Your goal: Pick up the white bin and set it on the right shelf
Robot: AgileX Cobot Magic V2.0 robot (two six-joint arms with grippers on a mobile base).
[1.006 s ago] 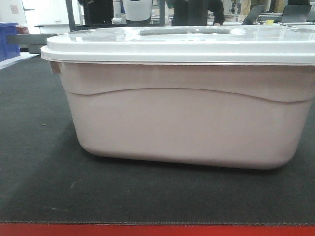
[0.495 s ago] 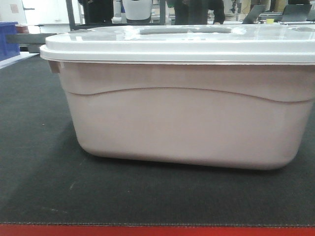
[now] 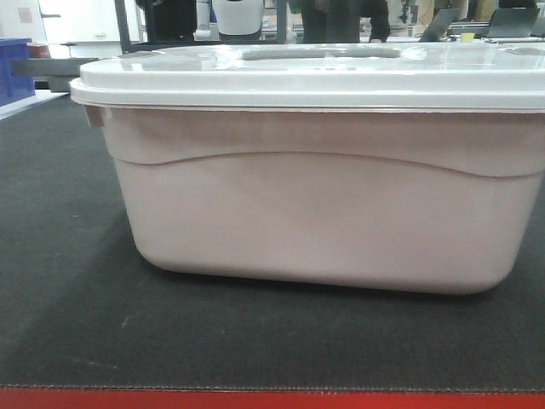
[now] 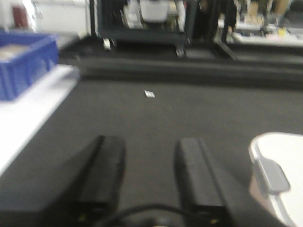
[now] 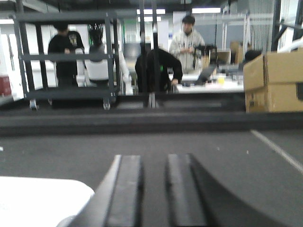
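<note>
Sitting on dark mat (image 3: pixel 68 332), white bin (image 3: pixel 315 213)

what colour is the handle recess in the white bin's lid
The handle recess is grey, set in the white lid; the exterior front-facing view shows it best.

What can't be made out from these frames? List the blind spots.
- white bin contents: front view, hidden by opaque walls and lid.
- Bin's right end: front view, cut off by the frame edge.
- Bin in left wrist view: only a blurred corner shows at the frame edge, right of the left gripper.
- right shelf: not identifiable in any view.
- right gripper: shows only in its own wrist view; neither gripper appears in the front view.
</note>
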